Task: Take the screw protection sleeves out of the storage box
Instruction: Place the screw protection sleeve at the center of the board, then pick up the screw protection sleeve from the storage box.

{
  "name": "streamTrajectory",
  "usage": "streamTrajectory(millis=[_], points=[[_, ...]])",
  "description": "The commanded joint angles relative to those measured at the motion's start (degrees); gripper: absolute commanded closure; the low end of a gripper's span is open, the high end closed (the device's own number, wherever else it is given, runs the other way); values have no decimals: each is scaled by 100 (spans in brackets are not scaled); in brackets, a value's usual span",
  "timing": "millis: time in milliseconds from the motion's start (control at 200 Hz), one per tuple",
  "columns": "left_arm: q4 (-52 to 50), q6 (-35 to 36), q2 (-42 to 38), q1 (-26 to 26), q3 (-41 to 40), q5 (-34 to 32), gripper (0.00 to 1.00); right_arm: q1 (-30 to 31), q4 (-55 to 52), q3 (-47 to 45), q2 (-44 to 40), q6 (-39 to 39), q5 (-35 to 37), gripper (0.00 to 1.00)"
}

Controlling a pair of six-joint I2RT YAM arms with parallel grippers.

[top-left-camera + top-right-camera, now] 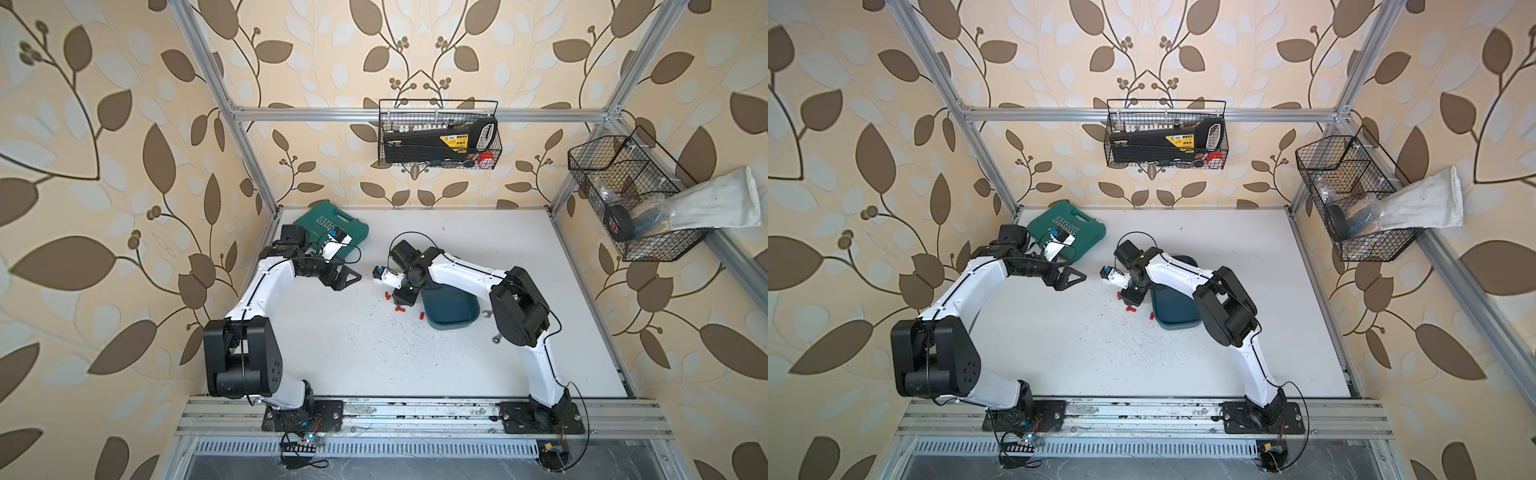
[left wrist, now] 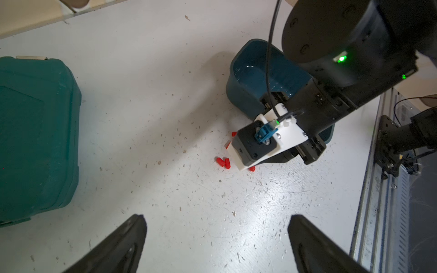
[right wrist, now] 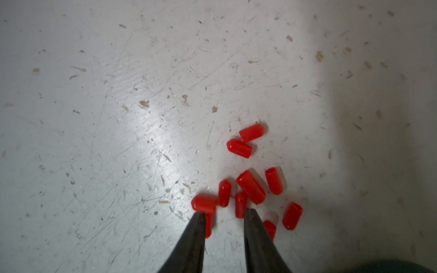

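The storage box (image 1: 451, 309) sits on the table (image 1: 374, 361) right of centre, partly under the right arm. The screw protection sleeves (image 3: 251, 186) lie loose on the table just left of the box, outside it, several of them touching. The right gripper (image 3: 223, 212) hangs over this cluster, fingertips among the sleeves. The left gripper (image 1: 353, 276) is well to their left, before the EXPLOIT tool case (image 1: 328, 220), which lies at the far left corner. A wrench (image 1: 496, 340) lies right of the box.
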Motion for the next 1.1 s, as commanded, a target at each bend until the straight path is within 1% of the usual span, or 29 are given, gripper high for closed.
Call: streamTrajectory(millis=[0,85,160,285,385,465,550,715,885,1095], points=[[-39,-67,86,-2,176,614,1,-257,-176,-126,-775,-221,-558,65],[127,-88,122,-17,68,913,1,-462,-157,-473,-1286,-445,-849,63],[284,-29,96,-107,-25,1070,2,-706,-21,-883,-1722,-706,-936,62],[319,383,125,-422,-54,1115,2,-1253,240,-1516,-2258,-1372,-1067,60],[264,786,245,-763,-24,1081,2,-1638,541,-1807,-2391,-1984,-1081,60],[246,1006,367,-1046,7,1002,2,-1860,646,-1787,-2207,-2437,-1112,60],[336,1013,411,-1274,-33,1000,3,-1998,648,-1640,-1848,-2919,-1165,60],[436,895,388,-1363,-146,948,3,-2003,1226,-1655,-1353,-3683,-1033,59],[441,1007,187,-1363,-293,816,2,-1962,1500,-1338,-847,-3946,-919,58],[367,1074,142,-1363,-313,781,2,-1731,1623,-1071,-373,-4189,-637,58]])
